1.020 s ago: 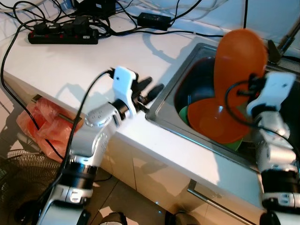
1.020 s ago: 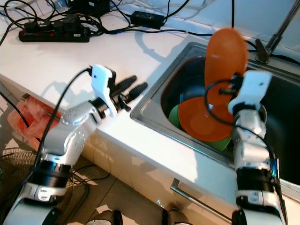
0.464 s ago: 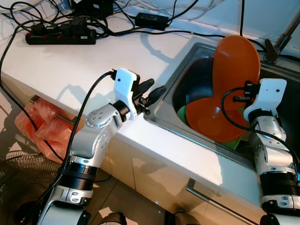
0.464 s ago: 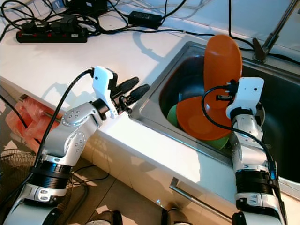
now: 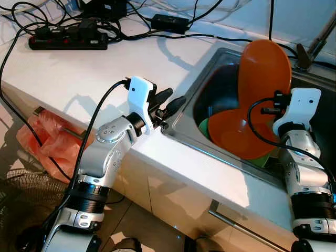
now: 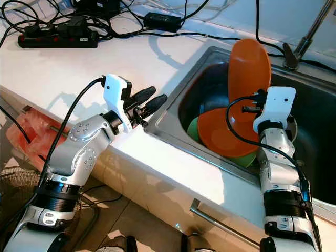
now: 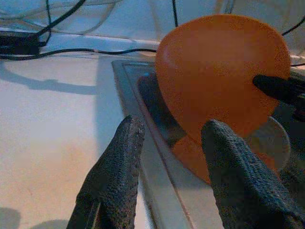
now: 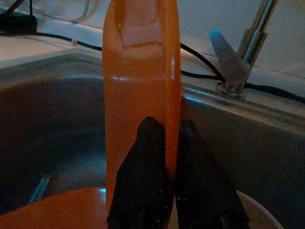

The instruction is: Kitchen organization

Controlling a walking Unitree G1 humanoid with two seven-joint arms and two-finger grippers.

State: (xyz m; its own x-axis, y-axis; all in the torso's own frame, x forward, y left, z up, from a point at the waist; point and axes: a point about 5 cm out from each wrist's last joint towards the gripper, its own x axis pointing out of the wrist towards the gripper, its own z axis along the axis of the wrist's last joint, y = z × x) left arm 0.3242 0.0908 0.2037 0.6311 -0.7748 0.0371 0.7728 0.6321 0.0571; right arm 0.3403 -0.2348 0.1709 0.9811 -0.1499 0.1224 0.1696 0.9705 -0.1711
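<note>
The right gripper is clamped on the rim of an orange plate, which it holds upright over the sink. Under this gripper, in the sink, lies a second orange plate on a green one. The left gripper hovers over the counter at the sink's edge, fingers apart, with the held plate in front of it.

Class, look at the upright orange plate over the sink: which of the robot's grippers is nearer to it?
Right. The right gripper has its jaws shut on the rim of the upright orange plate. The left gripper hovers open over the counter by the sink's left rim, apart from it.
</note>
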